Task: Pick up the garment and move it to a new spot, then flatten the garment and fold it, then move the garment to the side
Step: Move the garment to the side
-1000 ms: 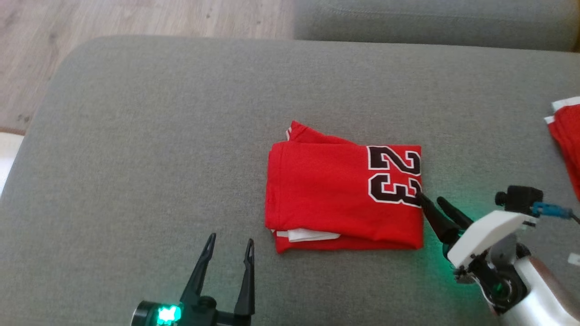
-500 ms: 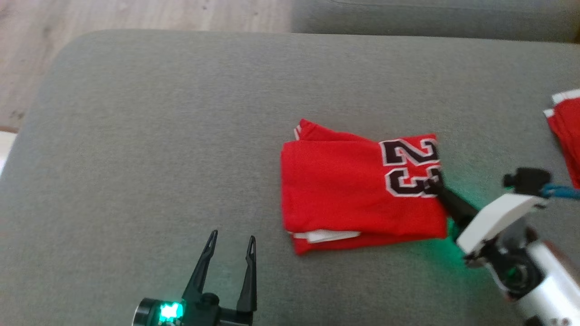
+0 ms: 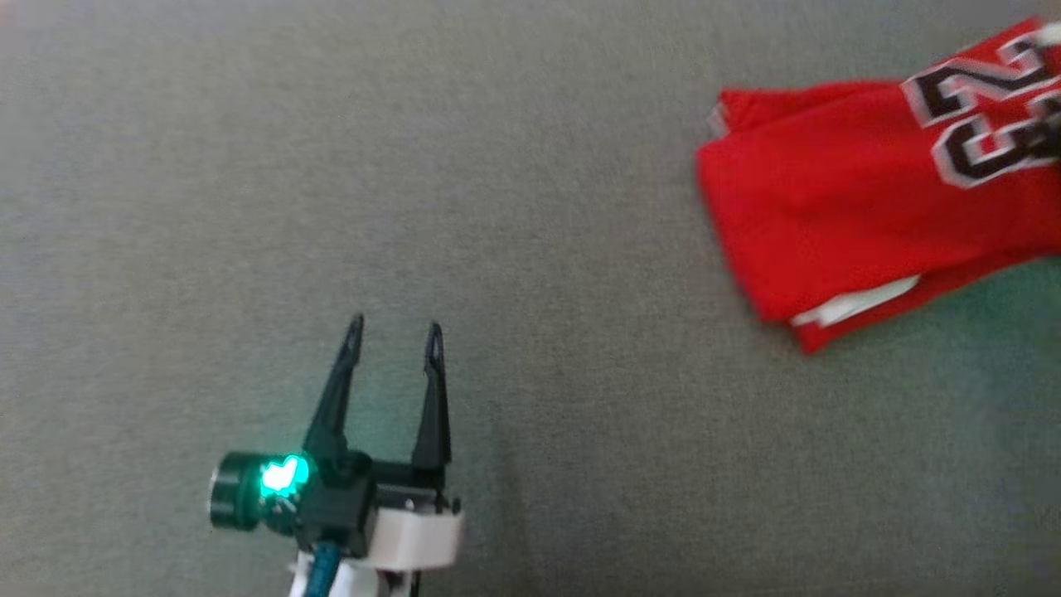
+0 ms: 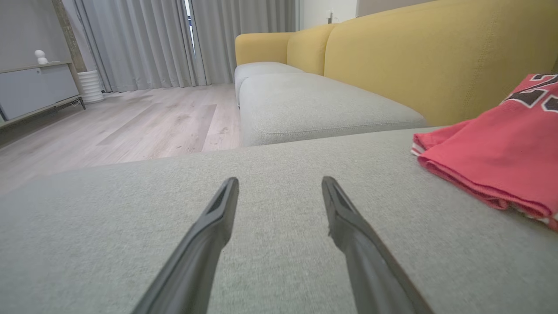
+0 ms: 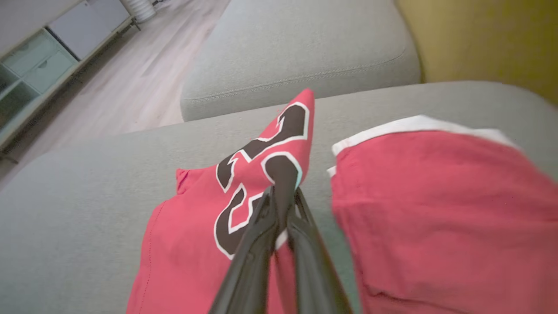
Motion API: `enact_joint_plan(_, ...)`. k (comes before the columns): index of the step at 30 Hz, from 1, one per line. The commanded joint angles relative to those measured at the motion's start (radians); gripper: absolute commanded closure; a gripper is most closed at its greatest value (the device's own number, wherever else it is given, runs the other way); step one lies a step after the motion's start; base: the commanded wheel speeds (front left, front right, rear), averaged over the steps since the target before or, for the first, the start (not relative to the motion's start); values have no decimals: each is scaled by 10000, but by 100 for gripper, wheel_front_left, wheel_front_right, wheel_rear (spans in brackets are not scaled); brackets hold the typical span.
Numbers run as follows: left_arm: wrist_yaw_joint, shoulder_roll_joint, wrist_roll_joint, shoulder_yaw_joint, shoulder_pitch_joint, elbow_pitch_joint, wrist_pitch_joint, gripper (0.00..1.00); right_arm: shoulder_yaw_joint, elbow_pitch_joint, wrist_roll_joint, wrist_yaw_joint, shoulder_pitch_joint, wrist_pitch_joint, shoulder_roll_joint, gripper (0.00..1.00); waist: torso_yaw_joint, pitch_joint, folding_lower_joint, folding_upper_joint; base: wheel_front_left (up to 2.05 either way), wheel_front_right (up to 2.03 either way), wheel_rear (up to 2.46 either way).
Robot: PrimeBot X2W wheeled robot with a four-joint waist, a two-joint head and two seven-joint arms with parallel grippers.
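**Clamped on the numbered edge: side move under way**

Noted right gripper gone from spread wide beside the hem, a second back, to clamped tight on the garment at the black "23". Noted also a swing of the head camera, so only part of the garment's slide toward the upper right of the head view put down to the camera, the rest to the cloth. Real change in the cloth: numbered corner pulled up into a peak, rest of the stack dragged right and slightly turned.

Step in hand, by judgement: the last one, moving to the side. Folding taken as done, given the compact layered rectangle on the grey seat cushion, white trim showing at its near edge.

Location: garment resting on the cushion, lifted only at the pinched corner, just beside a second red piece with a white border. Touching or not, cannot tell.

Next move calls for holding the pinch and drawing low and steadily sideways, to keep the layers stacked. Unclear whether all layers caught or only the top ones; if only the top, likely to peel open.

Pose: right fingers pressed together, reaching forward over the cloth from its near side. Left gripper idle, fingers spread with nothing between, hovering low over bare cushion, pointing ahead, well apart from the garment.
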Motion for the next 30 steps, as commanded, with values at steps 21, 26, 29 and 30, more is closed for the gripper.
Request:
enact_joint_plan(21,-405,-57,-39,582,-922,-612,-93,0,-3321,-473,-2177,-7,-346,479,-1305,0,-434,913,-2,0,0,0,0)
enact_joint_plan(26,-551,-60,-288,555,-564,-424,-93,0,-2885,-976,-2961,-7,172,268,49,0,-312,-86,-2,0,0,0,0)
enact_joint_plan(29,-610,-61,-362,578,-341,-271,-93,0,-2397,-1266,-3221,-7,689,-21,922,0,-226,-779,-2,0,0,0,0)
enact_joint_plan(30,-621,-61,-379,586,-266,-241,-93,0,-2198,-1330,-3267,-7,908,-196,1213,0,-189,-1023,-2,0,0,0,0)
